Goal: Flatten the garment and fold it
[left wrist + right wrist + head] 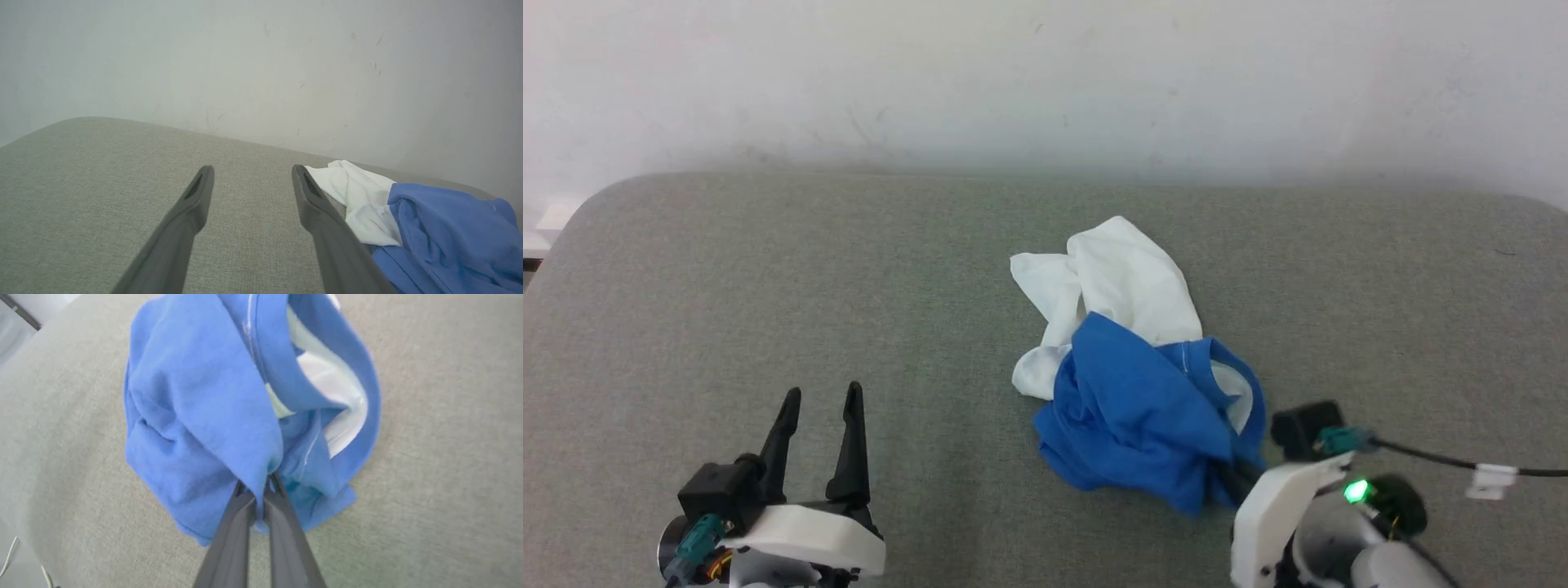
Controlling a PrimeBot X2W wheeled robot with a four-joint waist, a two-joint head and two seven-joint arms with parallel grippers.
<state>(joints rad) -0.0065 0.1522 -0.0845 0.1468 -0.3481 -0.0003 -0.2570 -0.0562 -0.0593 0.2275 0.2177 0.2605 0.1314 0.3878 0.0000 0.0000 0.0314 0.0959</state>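
The cushion (686, 286) lies open left of the garment (1127, 408) heap and beyond it; the wall (1045, 82) bounds the far edge; a cable (1437, 461) crosses near right.

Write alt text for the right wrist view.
The right pincer is shut on a blue fold of the crumpled garment, which lies bunched on a grey fabric surface. White cloth shows inside the blue folds.

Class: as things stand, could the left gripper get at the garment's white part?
Probably yes. The left gripper is open, and only bare cushion lies between it and the white part of the garment; the right gripper pinches blue cloth elsewhere.
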